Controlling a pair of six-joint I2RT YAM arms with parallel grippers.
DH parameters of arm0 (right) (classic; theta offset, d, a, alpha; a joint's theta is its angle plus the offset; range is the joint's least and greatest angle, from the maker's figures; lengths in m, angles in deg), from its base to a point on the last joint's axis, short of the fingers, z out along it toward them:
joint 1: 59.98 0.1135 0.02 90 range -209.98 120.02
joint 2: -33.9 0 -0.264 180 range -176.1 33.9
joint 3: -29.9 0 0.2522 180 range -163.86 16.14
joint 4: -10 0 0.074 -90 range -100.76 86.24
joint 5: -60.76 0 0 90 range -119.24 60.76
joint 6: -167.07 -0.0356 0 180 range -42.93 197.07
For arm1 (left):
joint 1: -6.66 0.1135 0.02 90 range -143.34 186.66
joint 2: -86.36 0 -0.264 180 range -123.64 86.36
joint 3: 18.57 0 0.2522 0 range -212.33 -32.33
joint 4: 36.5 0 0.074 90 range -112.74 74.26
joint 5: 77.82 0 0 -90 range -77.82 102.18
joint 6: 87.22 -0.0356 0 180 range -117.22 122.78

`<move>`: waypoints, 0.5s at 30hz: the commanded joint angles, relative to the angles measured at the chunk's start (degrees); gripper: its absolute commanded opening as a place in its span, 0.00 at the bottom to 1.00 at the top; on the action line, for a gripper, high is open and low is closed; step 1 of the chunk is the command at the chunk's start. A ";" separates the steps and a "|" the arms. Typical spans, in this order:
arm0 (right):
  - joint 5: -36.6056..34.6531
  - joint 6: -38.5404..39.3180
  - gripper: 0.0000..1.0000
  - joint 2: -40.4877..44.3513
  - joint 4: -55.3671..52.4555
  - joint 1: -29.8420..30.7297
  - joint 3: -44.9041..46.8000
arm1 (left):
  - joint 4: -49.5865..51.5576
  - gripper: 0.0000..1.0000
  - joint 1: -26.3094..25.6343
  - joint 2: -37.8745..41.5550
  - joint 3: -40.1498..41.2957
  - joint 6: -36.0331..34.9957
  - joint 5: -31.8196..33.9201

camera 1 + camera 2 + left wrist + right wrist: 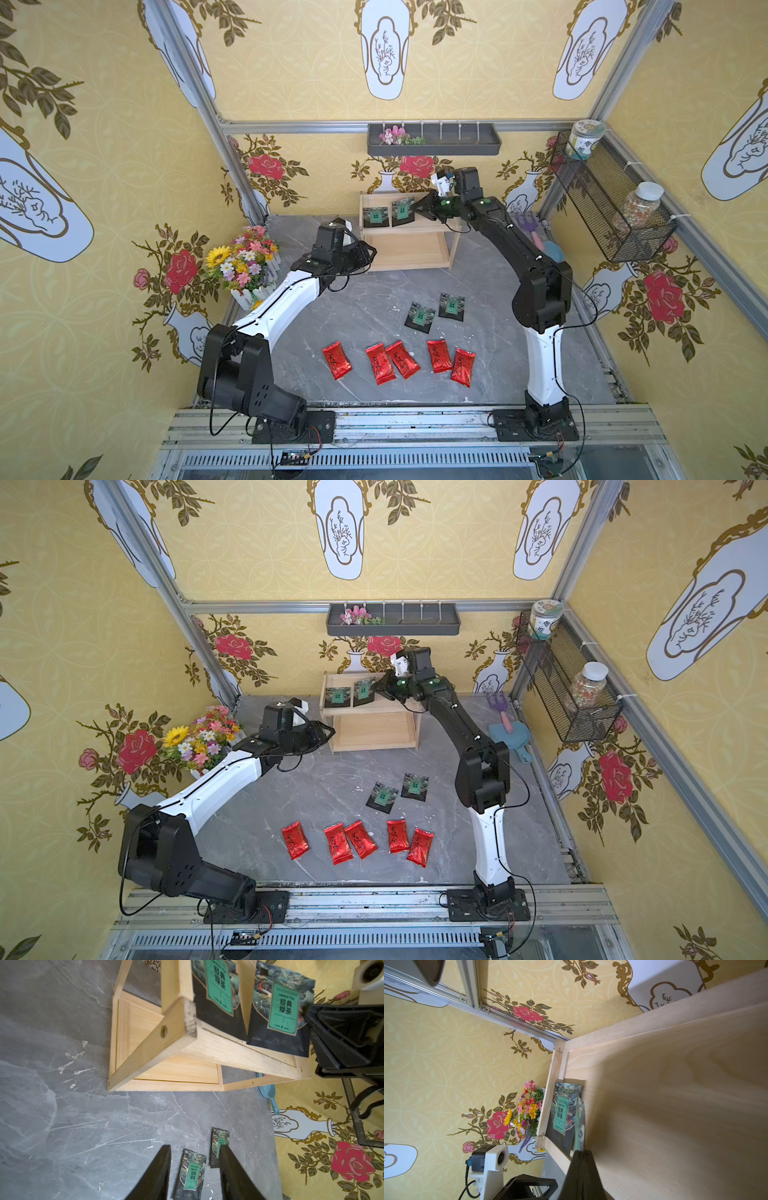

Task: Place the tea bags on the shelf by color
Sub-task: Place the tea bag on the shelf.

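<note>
Only overhead: red packets point(402, 359)

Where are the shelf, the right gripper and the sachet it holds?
shelf point(409, 254): in a top view, on the bare lower tier.
right gripper point(417, 210): in a top view, between its shut fingertips.
sachet point(401, 211): in a top view, on its green emblem.

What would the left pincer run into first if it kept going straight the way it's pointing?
Probably the wooden shelf, around its lower tier; the left pincer points at it with nothing in between. Depth is hard to judge.
</note>
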 commanded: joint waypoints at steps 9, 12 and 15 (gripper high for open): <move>-2.45 3.96 0.25 -3.34 -5.68 0.32 -6.10 | -2.34 0.44 0.33 -0.40 0.55 -0.54 -1.78; -2.98 4.82 0.29 -4.42 -7.19 0.28 -7.85 | -2.51 0.44 0.38 -0.48 0.59 -0.54 -2.00; -3.29 5.20 0.30 -5.13 -7.86 0.29 -8.63 | -2.74 0.44 0.46 -0.52 0.79 -0.39 -2.09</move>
